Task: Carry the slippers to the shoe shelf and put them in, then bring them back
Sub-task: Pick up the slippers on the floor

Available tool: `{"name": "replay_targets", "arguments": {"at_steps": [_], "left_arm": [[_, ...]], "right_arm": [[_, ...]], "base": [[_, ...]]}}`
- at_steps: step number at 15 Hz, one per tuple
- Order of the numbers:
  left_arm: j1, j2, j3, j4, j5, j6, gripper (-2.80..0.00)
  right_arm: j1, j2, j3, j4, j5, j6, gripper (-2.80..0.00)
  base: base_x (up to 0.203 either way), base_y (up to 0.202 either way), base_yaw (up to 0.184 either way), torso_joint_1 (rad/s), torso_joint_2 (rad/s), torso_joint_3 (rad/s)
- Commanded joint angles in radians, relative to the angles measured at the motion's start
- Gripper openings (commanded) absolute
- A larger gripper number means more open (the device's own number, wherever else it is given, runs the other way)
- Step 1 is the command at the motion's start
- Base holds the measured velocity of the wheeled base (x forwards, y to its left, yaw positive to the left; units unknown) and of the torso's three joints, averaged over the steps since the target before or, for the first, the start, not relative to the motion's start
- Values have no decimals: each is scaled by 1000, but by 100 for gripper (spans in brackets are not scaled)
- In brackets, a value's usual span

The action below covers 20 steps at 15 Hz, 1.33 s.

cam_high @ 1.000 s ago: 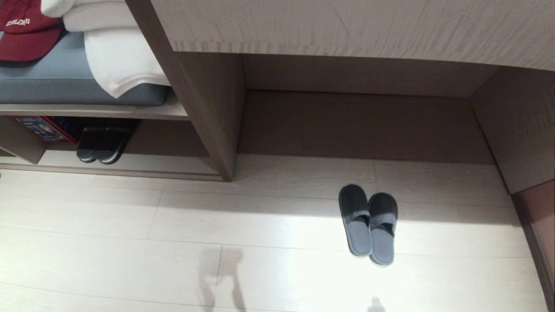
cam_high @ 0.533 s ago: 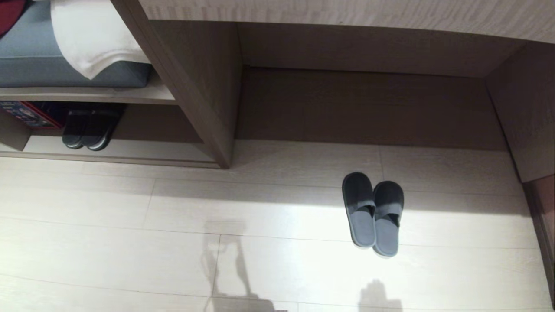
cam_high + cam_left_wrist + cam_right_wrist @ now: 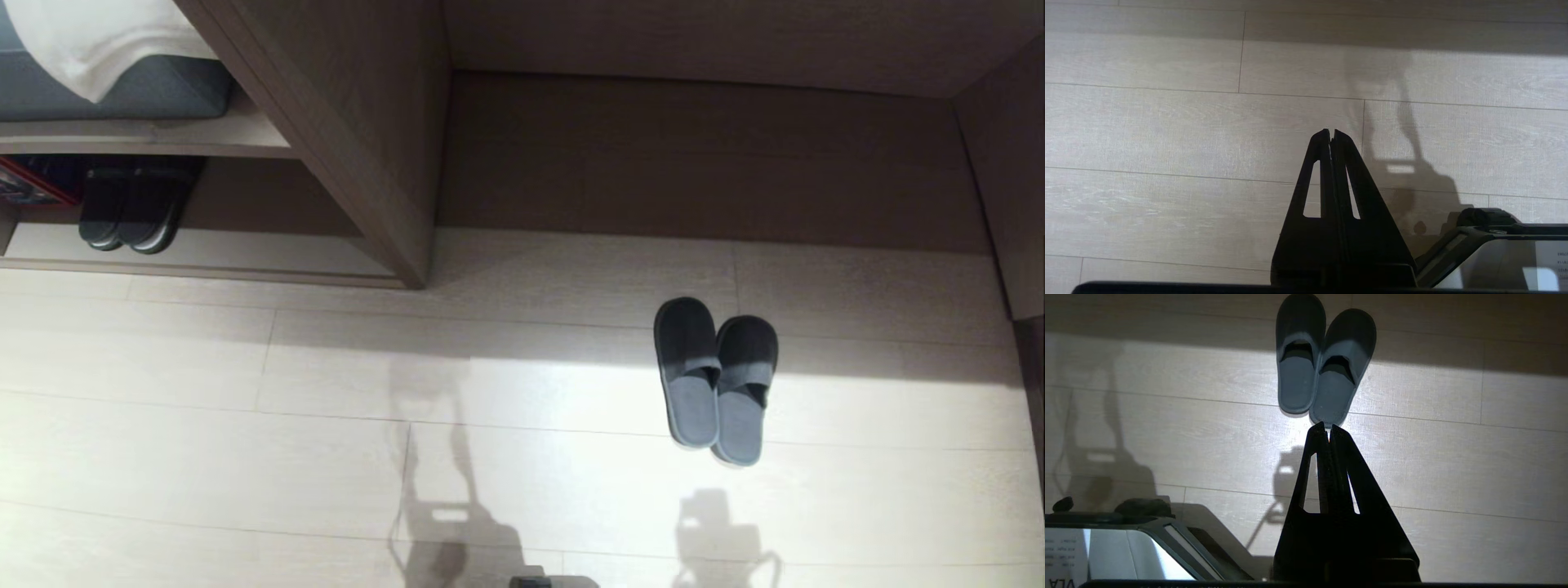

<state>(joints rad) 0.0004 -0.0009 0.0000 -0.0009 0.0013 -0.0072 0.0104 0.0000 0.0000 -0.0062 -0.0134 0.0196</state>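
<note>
A pair of chunky black slides [image 3: 126, 214] sits beside a red box [image 3: 24, 184]. Above them, white folded fabric [image 3: 90, 37] drapes over a grey-blue cushion [image 3: 139, 90]. Pale wood-plank floor [image 3: 245, 457].

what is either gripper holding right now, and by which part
Nothing. The left gripper and right gripper are both shut on nothing; the slippers lie untouched on the floor.

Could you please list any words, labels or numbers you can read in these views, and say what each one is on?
"VLA", partly cut off by the frame edge: on the white panel of the robot's base, in the right wrist view.
Small dark print on the white panel in the left wrist view: too small to read.
Print on the red box in the shelf: too blurred to read.
The slippers: no markings visible.
</note>
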Motion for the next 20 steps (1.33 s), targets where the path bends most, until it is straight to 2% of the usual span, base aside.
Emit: {"name": "replay_targets", "arguments": {"at_steps": [1,20], "left_arm": [[0,1,2,1,0,0,-280],[0,1,2,-1,0,-7,-280]], "right_arm": [[0,0,0,0,0,0,-280],[0,-2,0,-1,-1,1,-280]], "base": [[0,0,0,2,4,-196],[0,0,0,2,2,-196]]}}
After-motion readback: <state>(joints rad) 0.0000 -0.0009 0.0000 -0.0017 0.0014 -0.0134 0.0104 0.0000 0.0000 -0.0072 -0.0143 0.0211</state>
